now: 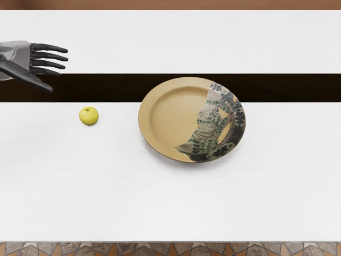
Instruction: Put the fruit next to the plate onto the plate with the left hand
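Observation:
A small yellow-green apple (89,116) lies on the white table, to the left of the plate and apart from it. The plate (165,114) is round and tan, with a dark leafy pattern over its right part, and nothing lies on it. My left hand (45,66) comes in from the left edge, up and to the left of the apple, well clear of it. Its dark fingers (50,55) are spread and hold nothing.
A dark gap (106,88) runs across between the near white tabletop (170,192) and a second white surface (170,40) behind it. The plate's far rim reaches over this gap. Patterned floor tiles (170,249) show below the table's front edge.

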